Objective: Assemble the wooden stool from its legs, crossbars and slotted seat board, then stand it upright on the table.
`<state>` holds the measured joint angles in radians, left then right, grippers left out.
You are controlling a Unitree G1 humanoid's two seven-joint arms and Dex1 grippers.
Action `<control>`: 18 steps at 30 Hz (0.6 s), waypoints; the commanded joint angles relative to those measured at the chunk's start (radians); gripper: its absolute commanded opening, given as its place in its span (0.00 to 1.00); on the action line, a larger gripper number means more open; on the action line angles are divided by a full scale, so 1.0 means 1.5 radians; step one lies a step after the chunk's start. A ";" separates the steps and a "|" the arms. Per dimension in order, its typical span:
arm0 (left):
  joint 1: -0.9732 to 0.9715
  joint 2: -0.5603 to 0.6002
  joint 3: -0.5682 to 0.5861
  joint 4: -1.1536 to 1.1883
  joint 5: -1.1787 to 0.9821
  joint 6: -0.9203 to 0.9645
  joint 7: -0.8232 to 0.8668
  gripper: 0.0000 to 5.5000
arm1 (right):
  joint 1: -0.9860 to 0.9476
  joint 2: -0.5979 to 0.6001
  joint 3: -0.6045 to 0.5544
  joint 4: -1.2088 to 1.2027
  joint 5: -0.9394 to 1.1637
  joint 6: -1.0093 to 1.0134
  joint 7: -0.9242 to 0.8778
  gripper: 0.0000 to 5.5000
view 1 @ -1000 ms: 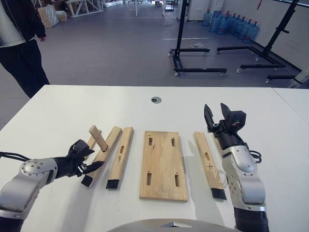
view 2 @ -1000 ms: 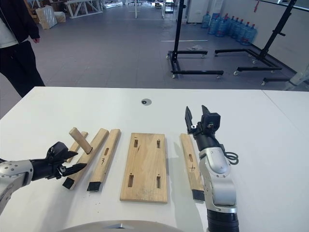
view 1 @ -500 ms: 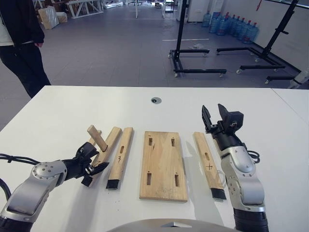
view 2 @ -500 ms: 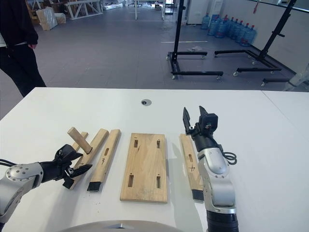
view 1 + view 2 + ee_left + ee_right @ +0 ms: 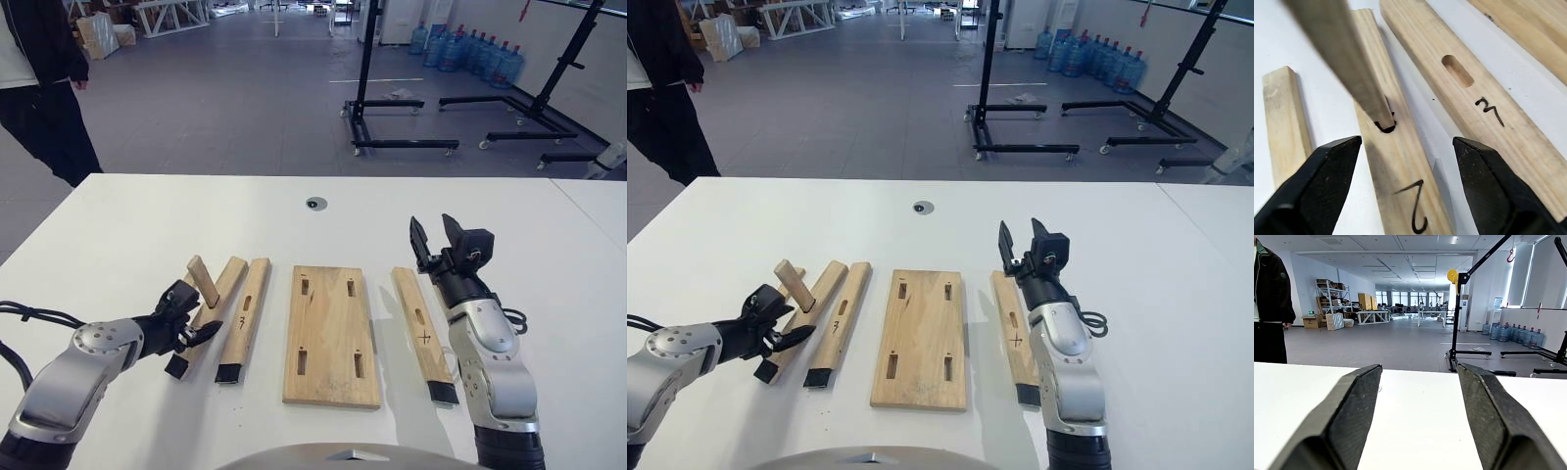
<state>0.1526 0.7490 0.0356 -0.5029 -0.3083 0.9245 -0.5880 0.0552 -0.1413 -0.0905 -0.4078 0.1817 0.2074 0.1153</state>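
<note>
The slotted seat board (image 5: 331,333) lies flat mid-table. Left of it lie two legs with black feet, one marked 3 (image 5: 245,315) and one marked 2 (image 5: 217,299). A short crossbar (image 5: 203,281) stands tilted in the slot of leg 2 (image 5: 1396,161). A small wooden piece (image 5: 1281,122) lies beside that leg. My left gripper (image 5: 193,328) is open, its fingers straddling leg 2 near the foot end without closing on it. A further leg (image 5: 423,333) lies right of the board. Above its far end my right gripper (image 5: 438,235) is raised and open, holding nothing.
A round cable hole (image 5: 314,203) sits in the white table (image 5: 118,225) behind the parts. A second table (image 5: 598,206) adjoins on the right. Bare table surface lies on both sides of the parts.
My left gripper has crept forward along leg 2, staying open. The crossbar in the slot now stands a bit more upright. The right gripper has dipped slightly.
</note>
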 commanded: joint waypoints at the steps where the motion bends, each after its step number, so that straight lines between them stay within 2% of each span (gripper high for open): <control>1: 0.007 0.003 -0.005 -0.011 -0.003 0.034 0.008 0.62 | -0.003 -0.003 -0.008 -0.008 0.009 0.016 0.002 0.51; 11: -0.006 -0.050 0.022 -0.019 0.010 0.045 0.085 0.62 | -0.003 -0.009 -0.015 -0.005 0.011 0.019 0.007 0.51; 18: 0.005 -0.041 0.017 0.002 0.017 0.052 0.097 0.62 | -0.012 -0.010 -0.014 -0.004 0.013 0.024 0.013 0.51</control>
<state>0.1545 0.6747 0.0569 -0.5178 -0.2841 0.9776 -0.4329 0.0544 -0.1457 -0.1107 -0.4093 0.1963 0.2209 0.1290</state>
